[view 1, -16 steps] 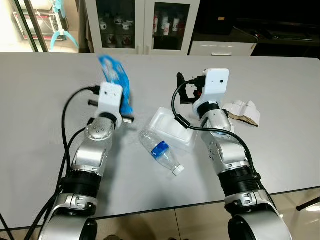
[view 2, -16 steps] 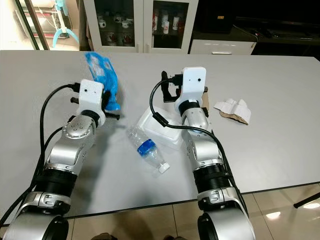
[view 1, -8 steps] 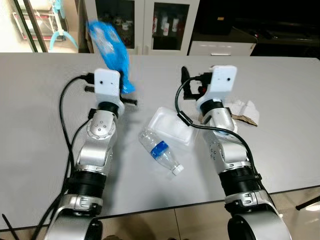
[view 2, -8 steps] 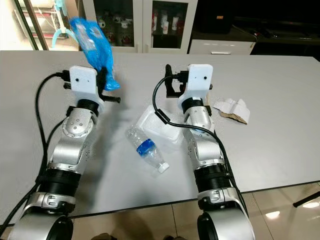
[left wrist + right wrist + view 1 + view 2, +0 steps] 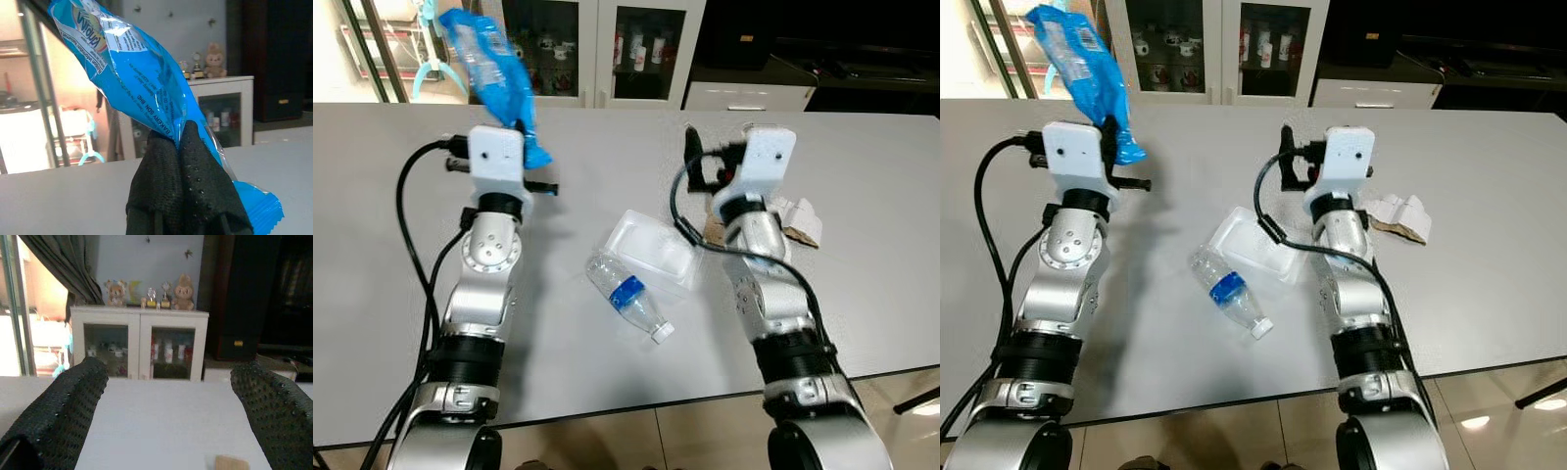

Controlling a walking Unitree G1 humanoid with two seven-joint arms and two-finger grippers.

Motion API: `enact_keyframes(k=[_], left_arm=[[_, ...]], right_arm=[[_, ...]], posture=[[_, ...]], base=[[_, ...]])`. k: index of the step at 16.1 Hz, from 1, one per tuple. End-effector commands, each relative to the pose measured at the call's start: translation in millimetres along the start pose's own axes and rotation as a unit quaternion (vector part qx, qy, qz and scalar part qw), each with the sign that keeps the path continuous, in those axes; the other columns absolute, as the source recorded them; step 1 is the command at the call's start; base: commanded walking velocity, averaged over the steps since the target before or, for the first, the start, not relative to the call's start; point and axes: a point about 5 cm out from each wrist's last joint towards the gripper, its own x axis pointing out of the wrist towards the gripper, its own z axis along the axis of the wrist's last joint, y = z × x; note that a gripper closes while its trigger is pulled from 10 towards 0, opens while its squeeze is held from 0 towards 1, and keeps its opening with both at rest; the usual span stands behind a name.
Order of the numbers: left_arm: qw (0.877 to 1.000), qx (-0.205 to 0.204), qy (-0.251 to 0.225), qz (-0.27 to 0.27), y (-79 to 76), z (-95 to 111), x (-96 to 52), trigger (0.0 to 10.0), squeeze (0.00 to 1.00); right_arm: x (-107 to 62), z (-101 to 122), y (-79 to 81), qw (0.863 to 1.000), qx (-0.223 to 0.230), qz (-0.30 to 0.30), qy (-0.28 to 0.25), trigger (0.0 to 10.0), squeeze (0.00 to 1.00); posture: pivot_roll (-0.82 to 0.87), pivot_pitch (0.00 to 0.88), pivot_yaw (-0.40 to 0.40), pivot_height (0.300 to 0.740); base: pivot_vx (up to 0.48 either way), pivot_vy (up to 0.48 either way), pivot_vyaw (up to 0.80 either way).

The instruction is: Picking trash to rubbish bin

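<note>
- The left hand (image 5: pixel 182 161) is raised above the left part of the grey tabletop (image 5: pixel 372 225), its two fingers pinched together on one blue wrapper (image 5: pixel 492 70), which stands up above them.
- The grip is near the wrapper's lower end, so the thin film could slip out during a swing, I judge.
- At mid-table lie one clear plastic bottle (image 5: pixel 626 296) with a blue label and, touching it, one clear plastic tray (image 5: pixel 651 251).
- The right hand (image 5: pixel 168 416) hovers with fingers spread wide, holding nothing.
- On the right lies one heap of crumpled white paper (image 5: pixel 1398 213) on brown card.
- With no bin in sight, carrying blind risks a drop.
</note>
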Motion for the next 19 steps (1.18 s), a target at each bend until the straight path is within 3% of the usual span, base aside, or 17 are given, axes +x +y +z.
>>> enact_keyframes(k=[1,19], left_arm=[[1.000,-0.002,-0.002,0.014,2.3,-1,-1.2,10.0,0.00],[1.000,-0.020,-0.001,-0.008,-7.8,-2,-4.7,10.0,0.00]], right_arm=[[-3.3,-5,-6.8,1.000,0.001,-0.008,0.007,10.0,0.00],[-7.4,-9,0.1,1.000,0.002,0.002,0.017,10.0,0.00]], posture=[[0.02,0.033,-0.091,0.740],[0.02,0.012,-0.086,0.740]], base=[[0.000,0.000,0.00],[0.000,0.000,0.00]])
